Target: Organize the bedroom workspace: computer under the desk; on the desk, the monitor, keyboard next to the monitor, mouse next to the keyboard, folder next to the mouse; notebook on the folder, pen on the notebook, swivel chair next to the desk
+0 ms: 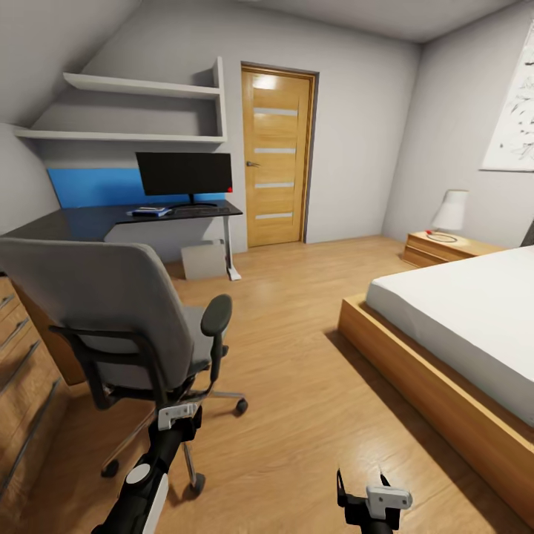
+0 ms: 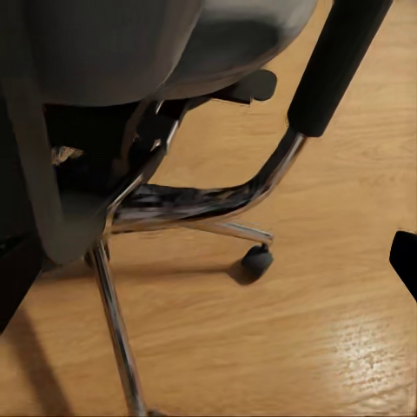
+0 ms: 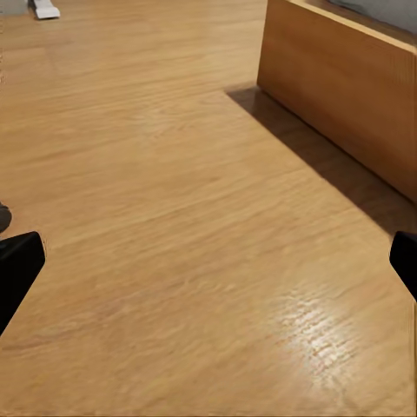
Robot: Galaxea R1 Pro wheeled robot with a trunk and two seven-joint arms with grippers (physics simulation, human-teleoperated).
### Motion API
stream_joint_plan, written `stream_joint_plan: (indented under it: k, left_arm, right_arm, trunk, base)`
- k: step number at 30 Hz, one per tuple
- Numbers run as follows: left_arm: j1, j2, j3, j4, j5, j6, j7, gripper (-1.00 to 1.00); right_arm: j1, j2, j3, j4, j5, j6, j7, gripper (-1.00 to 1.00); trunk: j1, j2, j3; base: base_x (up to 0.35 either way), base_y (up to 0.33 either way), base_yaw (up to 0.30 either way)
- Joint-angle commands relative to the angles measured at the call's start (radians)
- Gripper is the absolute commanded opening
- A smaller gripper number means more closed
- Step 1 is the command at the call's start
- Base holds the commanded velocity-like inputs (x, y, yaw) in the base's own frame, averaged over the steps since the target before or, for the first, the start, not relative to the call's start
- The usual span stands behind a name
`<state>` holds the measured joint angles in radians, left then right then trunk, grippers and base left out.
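You see the chair (image 1: 104,297) in matt grey cloth, with matt black plastic armrests (image 1: 216,315); just ahead of your left tool (image 1: 180,415) its base (image 2: 187,204) is glossy chrome metal. The floor (image 3: 200,217) under your right tool (image 1: 363,486) is smooth wood with a soft sheen. The bed frame (image 3: 347,87) is matt wood. The bench (image 1: 81,221) top looks glossy black.

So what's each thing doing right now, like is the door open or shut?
Wooden door with frosted strips: shut.
Wide black monitor: screen dark, upright on the black-topped desk.
Grey padded swivel chair: upright, standing away from the desk.
White bedside lamp: looks unlit.
Left gripper: by the chair, empty.
Right gripper: open, empty.
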<state>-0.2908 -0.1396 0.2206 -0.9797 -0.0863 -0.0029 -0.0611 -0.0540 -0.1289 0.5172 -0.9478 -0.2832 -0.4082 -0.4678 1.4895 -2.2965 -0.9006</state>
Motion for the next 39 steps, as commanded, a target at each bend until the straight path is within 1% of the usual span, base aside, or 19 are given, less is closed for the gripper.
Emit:
stream_joint_plan:
  k: [1,7,18,28,34,39]
  left_arm:
    - [-0.001,-0.001,0.005,-0.001,-0.009,0.000,-0.006,1.00]
    - [-0.001,-0.001,0.005,-0.001,-0.008,0.000,-0.006,1.00]
    - [-0.001,-0.001,0.005,-0.001,-0.007,-0.001,-0.006,1.00]
    - [-0.001,-0.001,0.005,-0.001,-0.008,0.000,-0.006,1.00]
    - [-0.001,-0.001,0.005,-0.001,-0.008,0.000,-0.006,1.00]
    - [-0.001,-0.001,0.005,-0.001,-0.009,0.000,-0.005,1.00]
  right_arm:
    - [-0.001,-0.001,0.006,0.000,-0.010,-0.006,-0.005,1.00]
    - [-0.001,-0.001,0.006,0.000,-0.010,-0.006,-0.005,1.00]
    - [-0.001,-0.001,0.009,0.015,-0.010,-0.006,-0.005,1.00]
    - [-0.001,0.000,0.009,0.020,-0.010,-0.007,-0.005,1.00]
    - [-0.001,0.000,0.009,0.020,-0.010,-0.007,-0.005,1.00]
    - [-0.001,0.000,0.009,0.020,-0.010,-0.007,-0.005,1.00]
  trunk:
    - [-0.001,0.000,-0.001]
    - [-0.001,0.000,-0.001]
    - [-0.001,0.000,-0.001]
    - [-0.001,0.000,-0.001]
    - [-0.001,0.000,-0.001]
    - [-0.001,0.000,-0.001]
  base:
    - [-0.235,0.114,0.000]
    - [-0.125,0.150,0.000]
    - [-0.017,0.199,0.000]
    - [0.012,0.028,0.000]
    - [0.218,0.002,0.000]
    - [0.102,0.001,0.000]
